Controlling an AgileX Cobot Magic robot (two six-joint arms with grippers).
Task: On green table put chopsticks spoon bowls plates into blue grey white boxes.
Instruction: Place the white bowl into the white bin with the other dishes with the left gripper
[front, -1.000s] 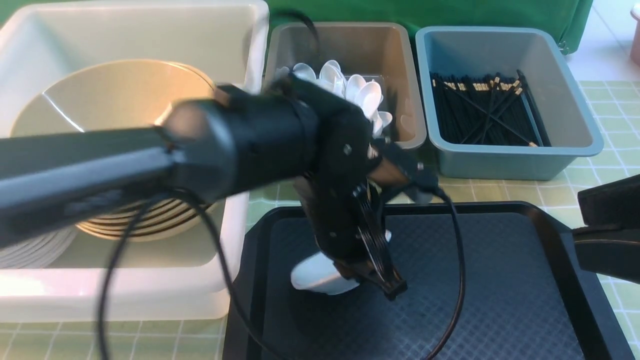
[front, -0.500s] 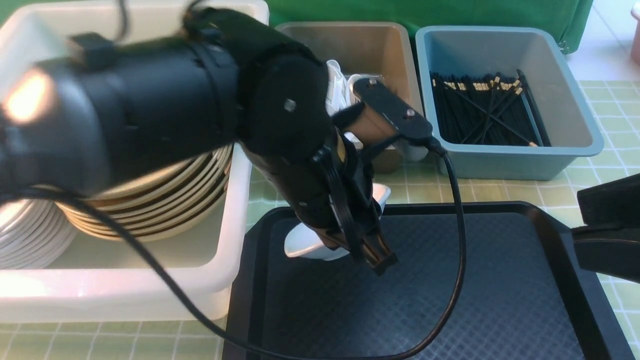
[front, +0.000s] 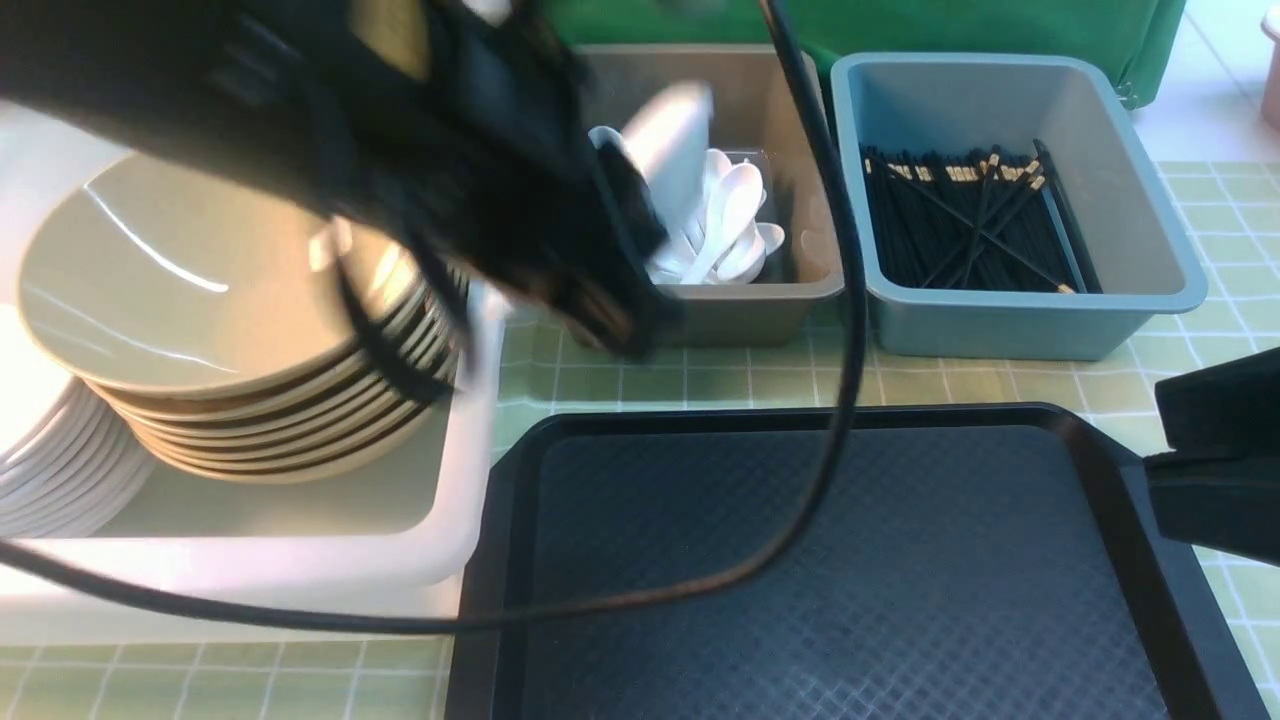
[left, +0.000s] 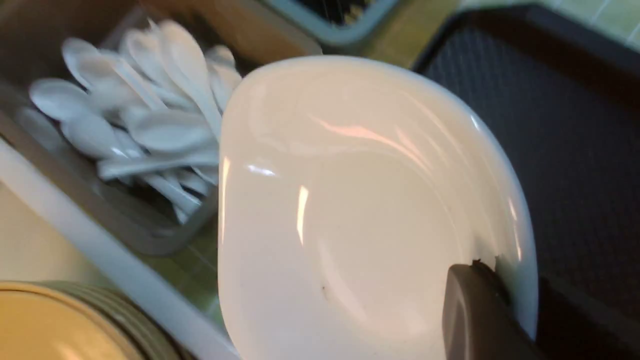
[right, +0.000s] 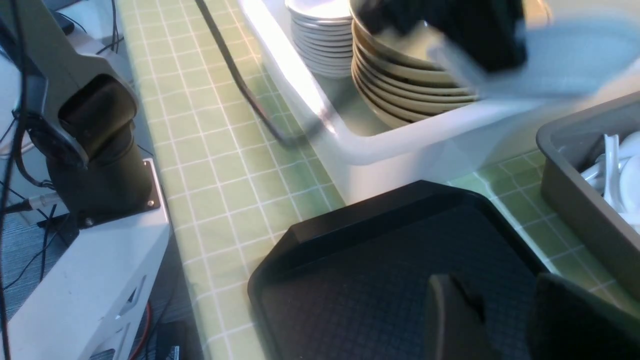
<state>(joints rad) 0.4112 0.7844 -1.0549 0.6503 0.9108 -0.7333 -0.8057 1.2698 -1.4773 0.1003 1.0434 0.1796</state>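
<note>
Left gripper (left: 492, 300) pinches plate (left: 360, 200) at its rim, lower right of frame. Glossy, stiff, breakable, probably slippery, so grip the edge firmly. Right gripper (right: 505, 320) spread.

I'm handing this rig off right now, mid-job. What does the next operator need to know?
Left gripper: shut on a white plate, held in the air near the grey box.
Right gripper: open, holding nothing, above the black tray.
Done: bowls and a plate stack sit in the white box; spoons in the grey box; chopsticks in the blue box.
Left: set the held plate in the white box, probably on the plate stack. Nothing else shows on the tray.
</note>
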